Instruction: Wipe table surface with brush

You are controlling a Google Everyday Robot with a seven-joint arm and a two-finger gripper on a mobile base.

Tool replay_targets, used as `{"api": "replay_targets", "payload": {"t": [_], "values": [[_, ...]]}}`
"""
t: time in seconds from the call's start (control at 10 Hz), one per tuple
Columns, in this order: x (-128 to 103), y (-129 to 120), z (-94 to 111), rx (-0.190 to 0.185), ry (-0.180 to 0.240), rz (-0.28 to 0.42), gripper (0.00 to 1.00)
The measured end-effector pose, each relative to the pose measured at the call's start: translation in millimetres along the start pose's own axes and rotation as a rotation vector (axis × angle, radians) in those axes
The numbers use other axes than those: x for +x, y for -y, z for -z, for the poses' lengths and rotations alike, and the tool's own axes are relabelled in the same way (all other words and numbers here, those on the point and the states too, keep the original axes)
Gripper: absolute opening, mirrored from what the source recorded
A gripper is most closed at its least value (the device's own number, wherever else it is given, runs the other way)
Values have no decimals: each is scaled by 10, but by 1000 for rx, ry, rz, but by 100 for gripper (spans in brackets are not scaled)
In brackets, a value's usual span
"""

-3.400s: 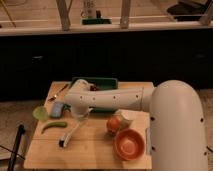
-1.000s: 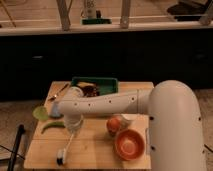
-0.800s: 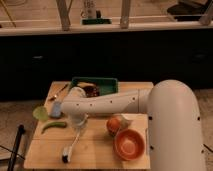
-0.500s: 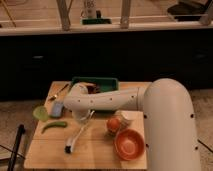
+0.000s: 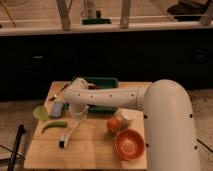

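Observation:
The light wooden table surface fills the lower middle of the camera view. My white arm reaches in from the right, and the gripper hangs over the table's left-middle. It is shut on the upper end of the brush's white handle. The brush slants down to the left, and its small dark bristle head rests on the boards near the front left. The green pepper-like vegetable lies just left of the handle.
An orange bowl sits front right, with an orange fruit and a white cup behind it. A green tray stands at the back. A blue-grey block, a green disc and a metal spoon lie at the left.
The brush head has slid over the boards a little away from the front edge and to the left. The gripper has drawn back with it. The other objects have not moved.

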Motion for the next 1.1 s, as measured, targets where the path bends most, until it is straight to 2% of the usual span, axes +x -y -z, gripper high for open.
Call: {"api": "replay_targets", "payload": {"t": [0.2,0.4,0.5,0.7,0.8,1.1], "values": [[-348,13,-5,30,67,91,0],[-538,-125,-40,18,98,159,0],[-542,-246,-54,6,101,163,0],[-368,-472,-68,-25,83,137,0],[-177,-578,-68,-48,57,103,0],[288,-487,-66,-58,8,19,0]]}}
